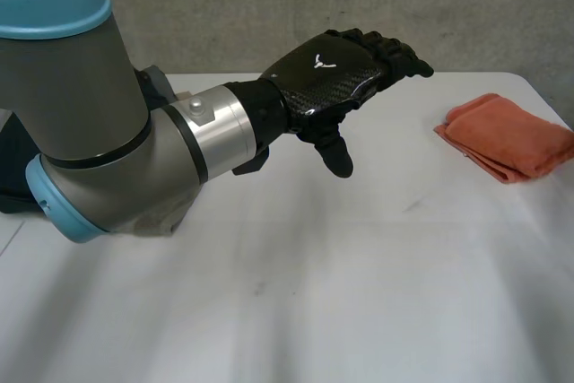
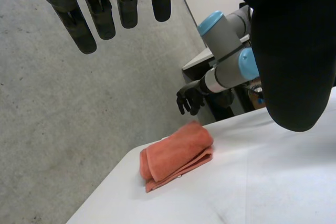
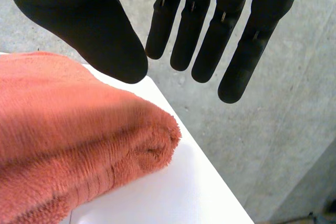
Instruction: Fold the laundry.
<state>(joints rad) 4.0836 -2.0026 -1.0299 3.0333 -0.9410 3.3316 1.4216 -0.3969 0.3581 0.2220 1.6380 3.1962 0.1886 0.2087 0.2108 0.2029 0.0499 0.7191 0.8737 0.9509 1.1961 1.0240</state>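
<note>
A folded orange towel (image 1: 507,136) lies near the table's far right corner. My left hand (image 1: 332,78) hovers open above the middle of the white table (image 1: 314,293), fingers straight and thumb pointing down, well to the left of the towel. In the left wrist view its fingers (image 2: 100,9) and thumb (image 2: 294,51) hold nothing, and the towel (image 2: 176,156) lies far beyond them. My right hand (image 2: 190,98) hangs just past the table's edge to the right of the towel. Its fingers (image 3: 210,24) are straight and apart from the thumb, above the towel's folded end (image 3: 68,140), not touching it.
The table corner (image 3: 173,192) ends just beyond the towel, with concrete wall behind. A grey wall runs behind the table. My left arm (image 1: 99,123) takes up the near left of the table.
</note>
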